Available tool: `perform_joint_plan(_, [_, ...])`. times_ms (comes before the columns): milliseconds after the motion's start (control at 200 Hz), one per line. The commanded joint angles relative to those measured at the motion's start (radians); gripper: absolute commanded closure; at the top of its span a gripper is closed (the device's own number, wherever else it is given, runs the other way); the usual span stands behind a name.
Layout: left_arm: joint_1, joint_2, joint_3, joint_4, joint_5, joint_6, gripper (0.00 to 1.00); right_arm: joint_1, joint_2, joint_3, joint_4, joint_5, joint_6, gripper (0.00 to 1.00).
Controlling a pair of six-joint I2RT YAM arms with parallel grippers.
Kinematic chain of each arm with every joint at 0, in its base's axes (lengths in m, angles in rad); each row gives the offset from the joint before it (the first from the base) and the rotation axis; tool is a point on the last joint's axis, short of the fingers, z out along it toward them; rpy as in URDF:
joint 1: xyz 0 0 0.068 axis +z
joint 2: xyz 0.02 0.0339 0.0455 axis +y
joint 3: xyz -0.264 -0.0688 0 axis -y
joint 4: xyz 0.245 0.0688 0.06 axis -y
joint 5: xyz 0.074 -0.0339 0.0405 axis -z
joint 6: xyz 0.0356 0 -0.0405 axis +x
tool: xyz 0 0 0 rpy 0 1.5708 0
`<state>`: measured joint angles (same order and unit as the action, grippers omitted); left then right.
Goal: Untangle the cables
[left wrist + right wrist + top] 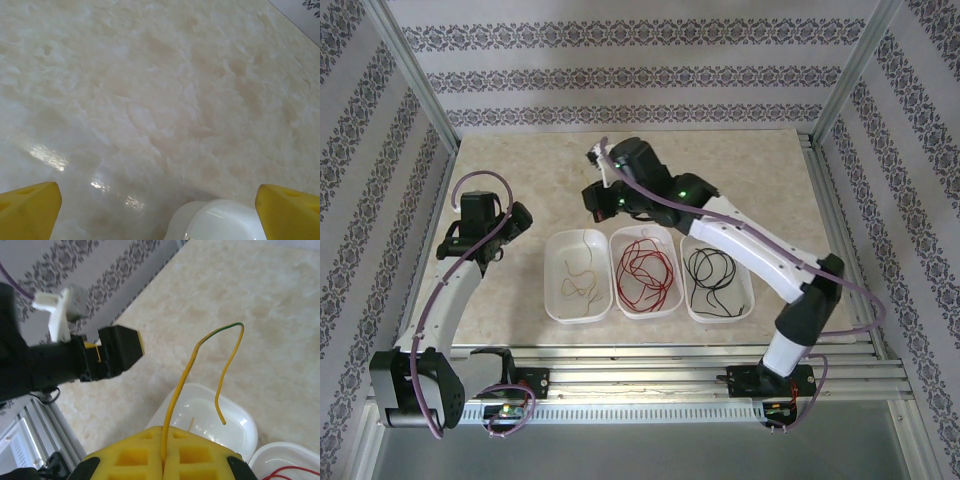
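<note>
**Top external view.** Three white trays stand in a row on the marbled surface (760,170) near the arms' bases. The left tray (549,285) holds the pale yellow cables (582,280), the middle tray (678,300) the red cables (645,272), and the right tray (750,300) the black cables (710,272), each colour in its own tray. The right gripper (600,200) reaches across to a point above the far edges of the left and middle trays. The left gripper (508,235) sits just left of the left tray.

**Left wrist view.** The left gripper (160,212) is released, with its yellow fingertips (30,210) wide apart at the lower corners and nothing between them. A rounded corner of a white tray (215,220) lies between and below them, and bare surface lies beyond.

**Right wrist view.** The right gripper (164,455) is clenched on a yellow cable (182,377). The strand rises from the seam between the fingers, arches over at a green-tinted bend, and hangs down with its free end above the left tray. A red cable shows in the neighbouring tray at the lower right. The left gripper is at the left of the picture, apart from the strand.
</note>
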<state>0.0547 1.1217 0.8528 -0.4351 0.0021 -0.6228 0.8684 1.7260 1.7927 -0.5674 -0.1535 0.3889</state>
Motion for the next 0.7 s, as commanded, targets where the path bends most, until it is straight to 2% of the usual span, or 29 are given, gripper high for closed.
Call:
perform_joint_plan(0, [0.015,-0.009,-0.009,0.027,0.003,-0.013,0.01,0.018,0.052,0.037,0.03,-0.043,-0.029,1.0])
perform_joint_plan(340, [0.022,-0.035,-0.03,0.042,-0.016,-0.002,0.01,0.052,0.18,0.054,0.028,-0.043,-0.036,1.0])
perform_joint_plan(695, [0.024,-0.027,-0.035,0.057,-0.005,0.014,0.01,0.086,0.296,0.057,-0.102,0.002,-0.121,1.0])
